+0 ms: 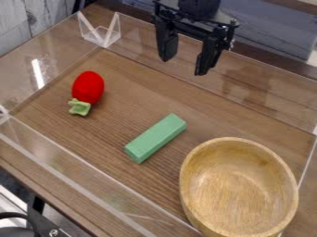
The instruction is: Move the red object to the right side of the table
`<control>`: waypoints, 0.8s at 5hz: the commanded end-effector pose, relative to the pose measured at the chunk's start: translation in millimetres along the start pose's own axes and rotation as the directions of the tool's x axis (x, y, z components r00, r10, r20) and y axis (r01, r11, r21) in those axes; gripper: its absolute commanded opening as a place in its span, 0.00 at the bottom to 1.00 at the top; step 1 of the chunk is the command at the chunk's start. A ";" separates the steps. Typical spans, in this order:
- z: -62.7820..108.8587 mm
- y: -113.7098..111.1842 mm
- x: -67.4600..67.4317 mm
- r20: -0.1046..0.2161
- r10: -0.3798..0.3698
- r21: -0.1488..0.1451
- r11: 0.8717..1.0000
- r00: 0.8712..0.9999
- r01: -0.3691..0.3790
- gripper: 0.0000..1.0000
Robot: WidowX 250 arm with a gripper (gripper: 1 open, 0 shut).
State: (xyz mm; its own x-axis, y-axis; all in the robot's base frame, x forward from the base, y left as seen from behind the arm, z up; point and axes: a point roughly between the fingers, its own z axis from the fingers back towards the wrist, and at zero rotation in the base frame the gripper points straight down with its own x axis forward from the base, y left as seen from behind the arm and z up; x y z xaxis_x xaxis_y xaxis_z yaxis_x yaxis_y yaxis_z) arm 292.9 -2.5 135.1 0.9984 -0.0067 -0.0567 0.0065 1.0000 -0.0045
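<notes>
The red object (88, 88), a small matte strawberry-shaped toy with a pale green leafy cap at its lower end, lies on the left part of the dark wood-grain table (235, 102). My gripper (183, 54) hangs above the table's far middle, pointing down. Its two black fingers stand apart with nothing between them. It is well to the right of the strawberry and higher up, not touching it.
A green rectangular block (155, 137) lies at the table's centre. A round light wooden bowl (238, 185) fills the near right corner. Low clear acrylic walls (56, 176) border the tabletop, with a folded clear piece (99, 31) at the far left.
</notes>
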 end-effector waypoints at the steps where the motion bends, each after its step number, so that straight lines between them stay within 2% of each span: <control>1: -11.6 4.4 -3.6 -0.026 0.007 -0.002 1.000 1.000 -0.007 1.00; 2: -18.4 20.7 -10.5 -0.029 0.030 -0.002 1.000 0.999 -0.030 1.00; 3: -17.3 48.2 -18.6 -0.001 0.068 0.006 0.998 0.998 -0.068 1.00; 4: -16.0 88.3 -27.9 0.044 0.090 0.016 0.996 0.995 -0.091 1.00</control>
State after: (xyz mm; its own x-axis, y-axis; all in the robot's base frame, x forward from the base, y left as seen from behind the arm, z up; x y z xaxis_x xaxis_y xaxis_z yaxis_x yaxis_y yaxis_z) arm 262.5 84.1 106.1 0.9936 0.0920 -0.0662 -0.0920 0.9958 0.0023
